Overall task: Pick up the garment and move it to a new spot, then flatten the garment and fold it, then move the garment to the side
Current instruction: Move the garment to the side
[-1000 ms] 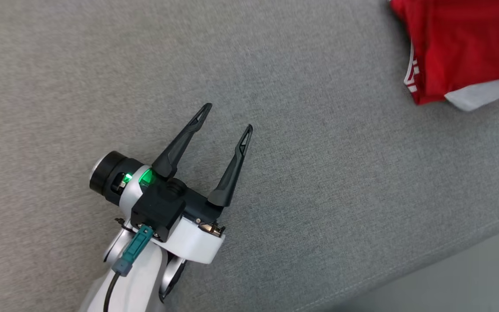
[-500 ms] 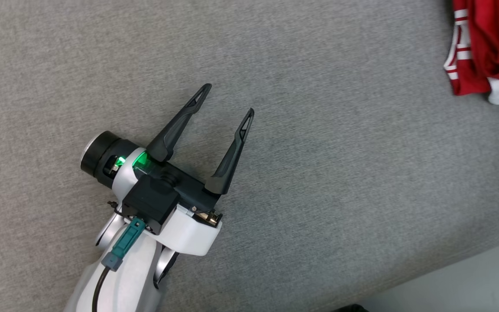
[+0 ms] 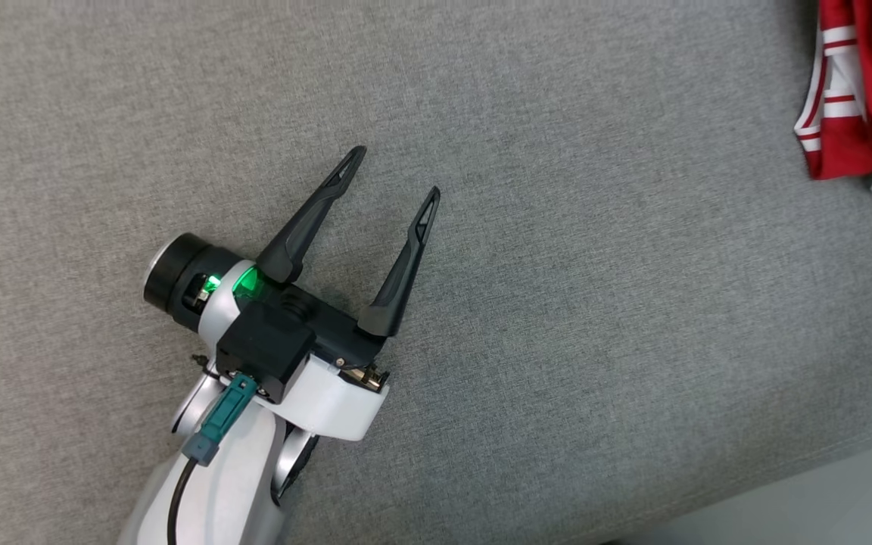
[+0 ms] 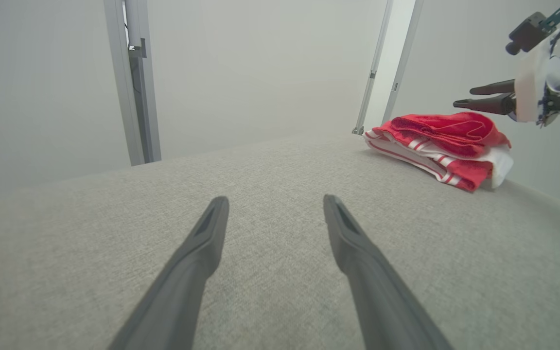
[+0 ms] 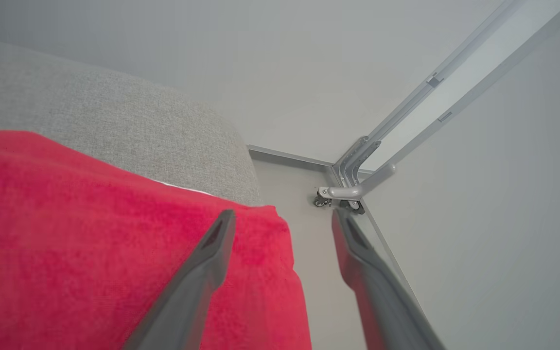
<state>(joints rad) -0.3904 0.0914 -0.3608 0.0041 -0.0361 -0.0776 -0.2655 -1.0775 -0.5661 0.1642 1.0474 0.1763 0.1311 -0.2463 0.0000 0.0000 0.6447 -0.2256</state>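
Left gripper (image 3: 395, 172) lies at 7 o'clock in your head view, fingers spread, over grey upholstery (image 3: 595, 341); the red garment (image 3: 848, 151) is cut off at 2 o'clock. Left wrist view: right gripper (image 4: 463, 96) hovers above the folded garment, at 2 o'clock. Right wrist view: its fingers stand apart, holding nothing, with red cloth blurred at 8 o'clock.

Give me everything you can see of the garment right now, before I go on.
The garment is red cloth with a towel-like texture. It has white stripes along one edge and a white part showing at one end. It lies folded in a low, layered stack, slightly rumpled on top, on the grey fabric surface close to one of its edges. The right gripper hangs open just above it. No finger appears to touch the cloth, though I cannot be sure.
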